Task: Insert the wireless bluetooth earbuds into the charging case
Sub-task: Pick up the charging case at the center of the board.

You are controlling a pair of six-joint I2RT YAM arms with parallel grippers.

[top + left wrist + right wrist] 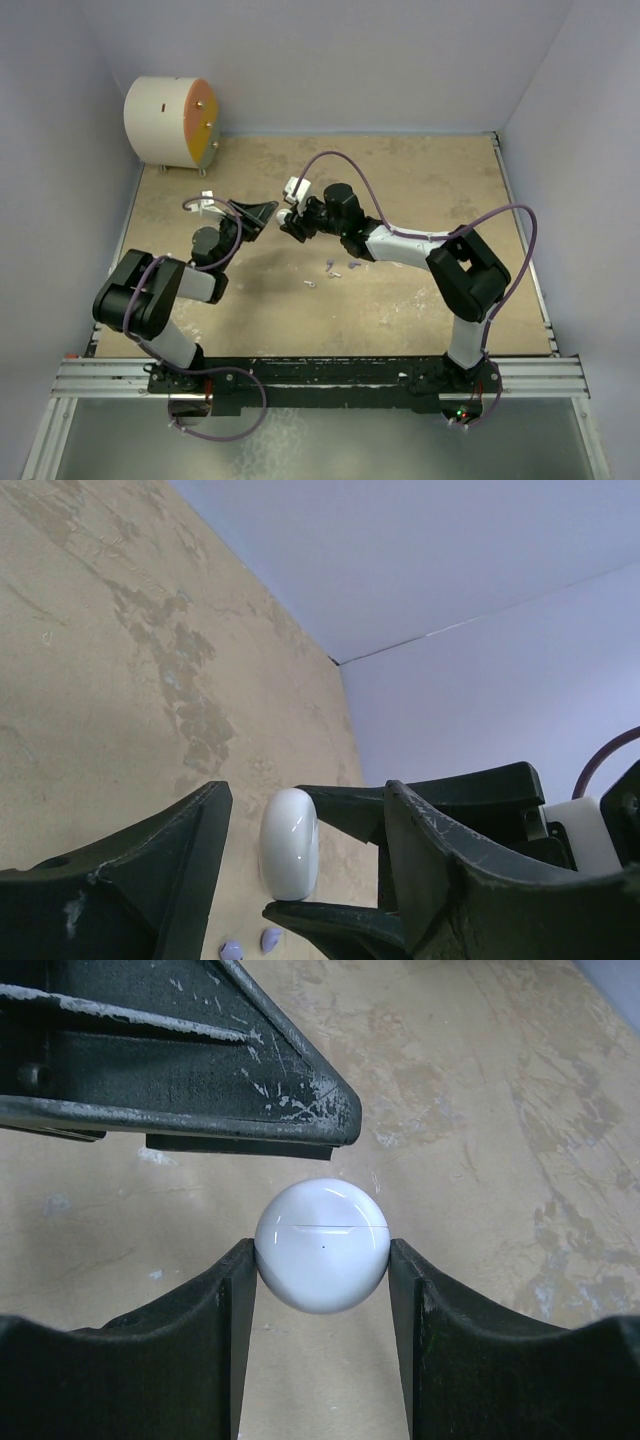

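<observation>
If closed crooked with the open, empty left gripper, could knock the white case out of the right gripper, pinched on it up in the air, down onto the earbuds on the table.

Pale lavender walls enclose a worn, blotchy tan tabletop; a white orange-faced drum sits far left.

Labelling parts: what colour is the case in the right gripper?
The case is glossy white, clearest in the right wrist view.
</observation>
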